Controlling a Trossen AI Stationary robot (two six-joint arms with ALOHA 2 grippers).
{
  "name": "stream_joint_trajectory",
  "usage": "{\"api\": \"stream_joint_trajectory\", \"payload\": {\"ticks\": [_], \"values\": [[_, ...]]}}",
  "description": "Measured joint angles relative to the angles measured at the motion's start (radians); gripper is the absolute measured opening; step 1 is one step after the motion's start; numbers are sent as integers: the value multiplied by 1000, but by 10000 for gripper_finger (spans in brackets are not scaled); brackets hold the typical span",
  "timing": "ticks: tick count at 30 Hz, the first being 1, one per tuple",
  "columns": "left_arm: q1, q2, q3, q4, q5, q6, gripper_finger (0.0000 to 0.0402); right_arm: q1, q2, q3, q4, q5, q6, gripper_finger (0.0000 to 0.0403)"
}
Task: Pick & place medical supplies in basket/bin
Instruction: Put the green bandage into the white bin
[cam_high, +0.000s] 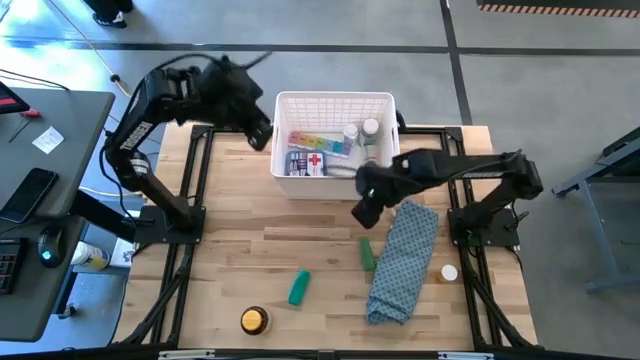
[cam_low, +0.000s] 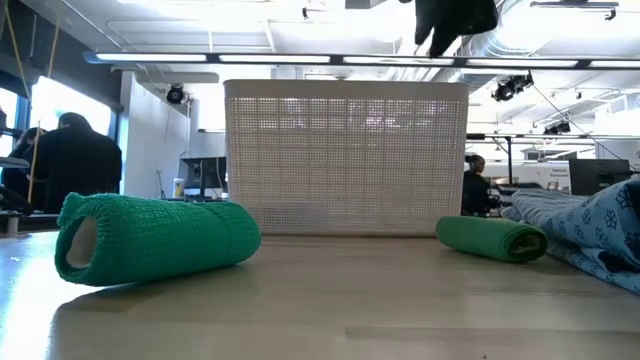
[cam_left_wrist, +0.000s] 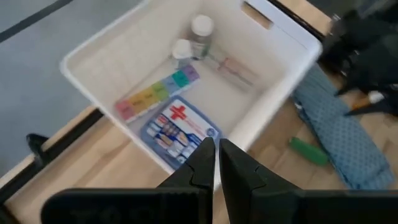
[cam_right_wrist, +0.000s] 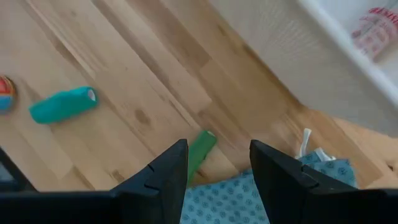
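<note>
High view: right end effector hangs empty over the desk, just outside the basket wall; nearer green tube close below it, cloth beside. Left end effector at the basket's left-side rim.

Left wrist: fingers closed, empty; red-cross pack, pill organiser, bottles inside the basket just ahead.

Right wrist: fingers apart; tube between them, lower down.

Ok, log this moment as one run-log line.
left end effector: shut, empty, above basket edge | right end effector: open, empty, above green roll by cloth
</note>
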Motion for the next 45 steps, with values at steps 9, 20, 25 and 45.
{"api": "stream_joint_trajectory", "payload": {"ticks": [9,20,25,45], "values": [[-230,1,0,21,21,112,60,114,56,0,18,80,213,165],[-472,-132,-107,42,-26,189,60,157,68,-372,428,-105,494,165],[-478,-343,-429,229,-25,201,60,163,66,-475,542,-132,595,165],[-478,-652,-973,766,-33,-111,60,70,63,-498,499,20,468,214]]}}
